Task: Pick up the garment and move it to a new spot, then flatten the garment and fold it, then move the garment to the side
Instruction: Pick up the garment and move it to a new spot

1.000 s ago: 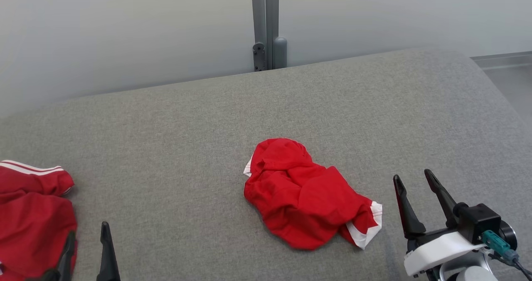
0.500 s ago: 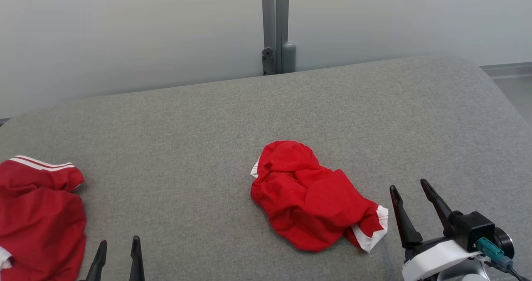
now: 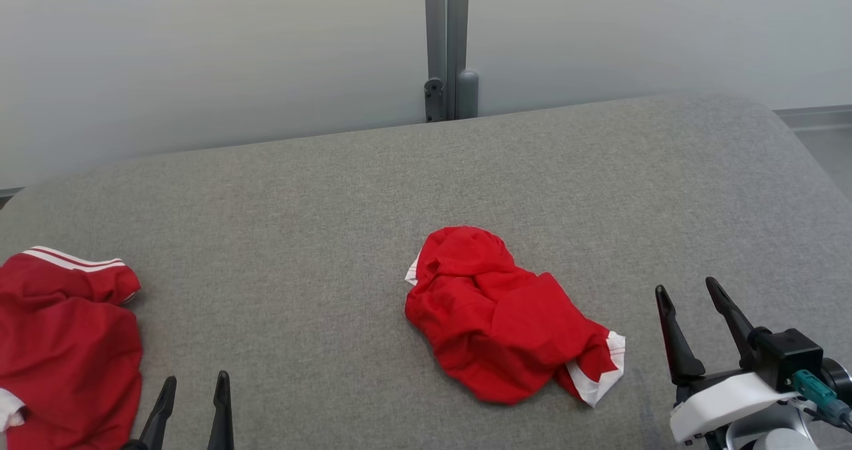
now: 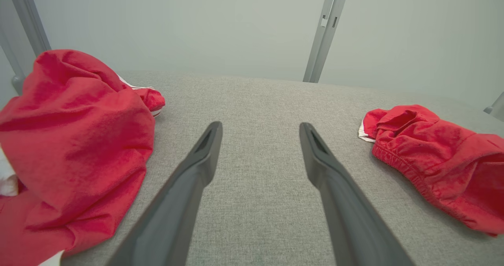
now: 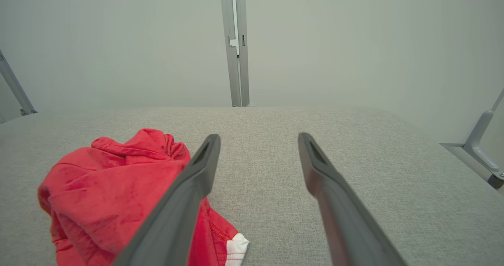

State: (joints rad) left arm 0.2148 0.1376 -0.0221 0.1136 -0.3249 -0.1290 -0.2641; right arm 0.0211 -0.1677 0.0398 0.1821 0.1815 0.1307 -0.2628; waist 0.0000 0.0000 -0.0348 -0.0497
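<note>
Ideally the spread, empty right gripper (image 3: 685, 285) reaches left to pinch a raised fold of the red shorts (image 3: 499, 317).

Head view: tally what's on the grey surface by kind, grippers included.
Red garments: 2 (centre garment, left garment)
Grippers: 2 (left gripper, right gripper), both open, holding nothing
Total: 4

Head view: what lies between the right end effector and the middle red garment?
Only bare grey surface; the head view shows the right end effector apart from the red garment.
</note>
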